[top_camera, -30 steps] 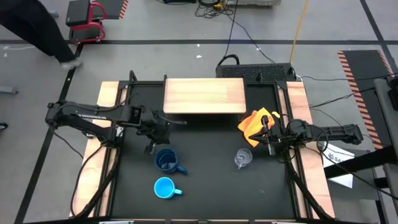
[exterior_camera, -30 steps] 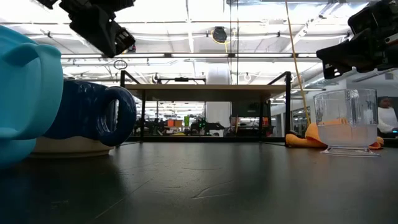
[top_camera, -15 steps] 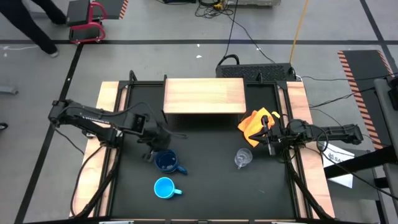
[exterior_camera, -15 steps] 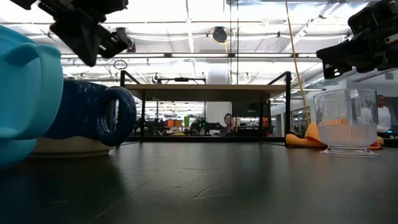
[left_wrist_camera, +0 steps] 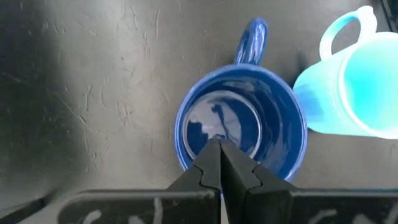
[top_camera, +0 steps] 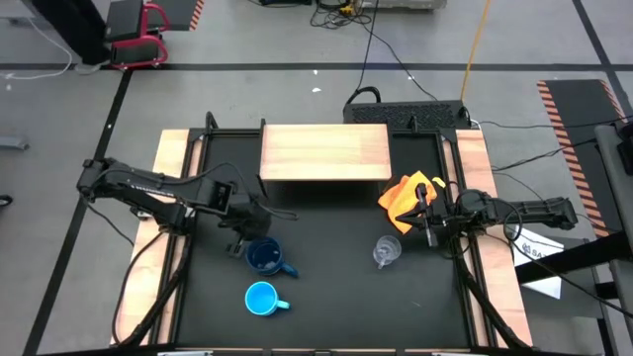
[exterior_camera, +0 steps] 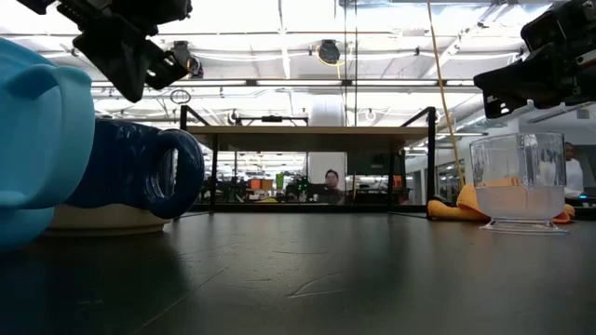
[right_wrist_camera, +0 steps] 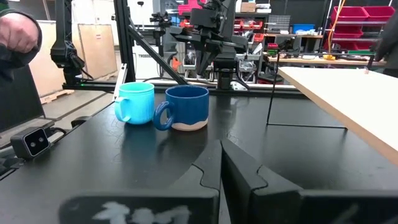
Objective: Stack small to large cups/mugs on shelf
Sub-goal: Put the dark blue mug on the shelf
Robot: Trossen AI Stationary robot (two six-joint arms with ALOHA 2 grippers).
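Hovering just above the dark blue mug (top_camera: 264, 256), the left hand (left_wrist_camera: 221, 163) has barely shifted in the last half second, fingers pressed shut and holding nothing. Three cups stand on the black tabletop (top_camera: 326, 287): that mug, a light blue mug (top_camera: 261, 298) just beside it, and a clear glass cup (top_camera: 386, 252) well apart. The right hand (right_wrist_camera: 220, 163), closed and empty, waits near an orange cloth (top_camera: 407, 199). One wooden shelf (top_camera: 324, 151) stands bare beyond the dark blue mug. No writing is readable.
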